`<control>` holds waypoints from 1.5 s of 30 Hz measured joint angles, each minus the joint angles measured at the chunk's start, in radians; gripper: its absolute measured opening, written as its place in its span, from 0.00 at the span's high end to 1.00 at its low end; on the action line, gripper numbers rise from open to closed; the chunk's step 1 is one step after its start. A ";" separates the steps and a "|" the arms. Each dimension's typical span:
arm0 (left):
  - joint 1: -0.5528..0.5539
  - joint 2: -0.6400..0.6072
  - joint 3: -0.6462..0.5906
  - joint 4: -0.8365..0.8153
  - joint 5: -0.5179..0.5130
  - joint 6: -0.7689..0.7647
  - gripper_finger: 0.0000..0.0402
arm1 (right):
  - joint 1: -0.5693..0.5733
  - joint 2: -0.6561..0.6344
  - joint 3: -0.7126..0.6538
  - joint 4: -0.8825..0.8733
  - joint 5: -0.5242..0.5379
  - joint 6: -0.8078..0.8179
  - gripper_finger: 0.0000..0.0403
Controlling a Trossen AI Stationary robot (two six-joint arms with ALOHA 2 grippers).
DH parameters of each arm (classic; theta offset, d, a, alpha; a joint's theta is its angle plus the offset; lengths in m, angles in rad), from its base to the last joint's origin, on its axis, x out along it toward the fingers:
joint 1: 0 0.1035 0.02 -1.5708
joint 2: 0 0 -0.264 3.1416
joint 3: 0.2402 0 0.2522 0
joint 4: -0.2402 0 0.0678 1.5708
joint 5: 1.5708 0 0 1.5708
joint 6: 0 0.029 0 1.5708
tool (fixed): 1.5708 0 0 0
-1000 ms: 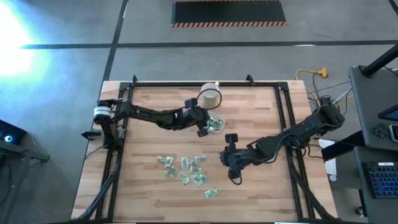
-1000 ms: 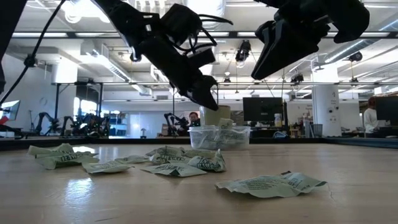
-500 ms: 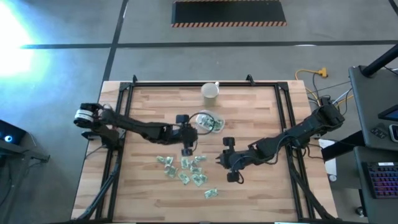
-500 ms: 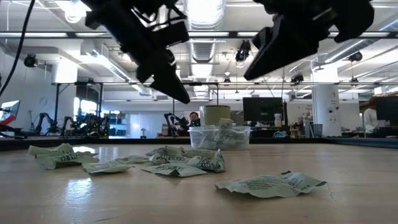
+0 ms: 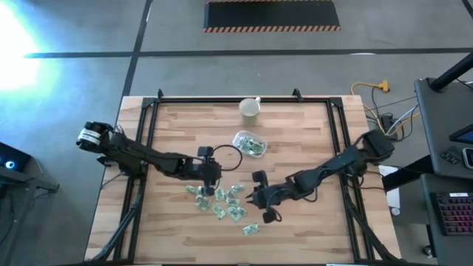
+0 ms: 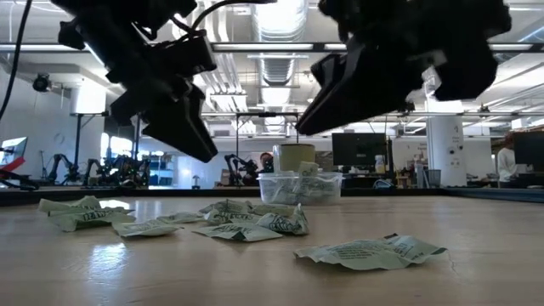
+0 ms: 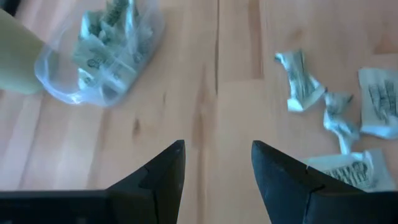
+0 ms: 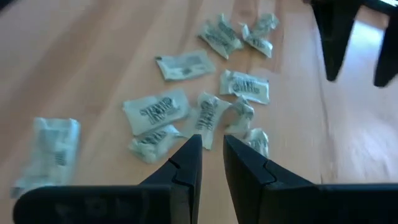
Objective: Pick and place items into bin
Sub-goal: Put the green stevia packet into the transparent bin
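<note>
**Over the packets**

My left gripper [image 7: 216,163] hangs fingers apart, empty; my right gripper [image 8: 212,158] nearly closed, empty. Crinkly pale-green-and-white packets [image 5: 222,201] lie scattered on the table [image 5: 295,148]; more fill the clear tub [image 5: 249,143].

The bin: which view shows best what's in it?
The left wrist view: the bin is seen from above, with packets visible through its clear walls. The high view shows it small, near the cup. The low view shows it side-on, far back. The right wrist view misses it.
</note>
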 joint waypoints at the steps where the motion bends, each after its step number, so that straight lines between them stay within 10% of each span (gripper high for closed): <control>1: -0.004 0.000 -0.004 0.007 0.003 -0.010 0.58 | -0.008 0.010 0.003 -0.001 0.004 -0.004 0.86; 27: -0.010 -0.043 -0.030 0.006 0.005 -0.014 0.58 | -0.143 0.138 0.011 0.052 -0.010 0.141 0.61; 45: -0.009 -0.043 -0.028 0.006 0.004 0.004 0.58 | -0.159 0.211 0.013 0.093 -0.014 0.151 0.68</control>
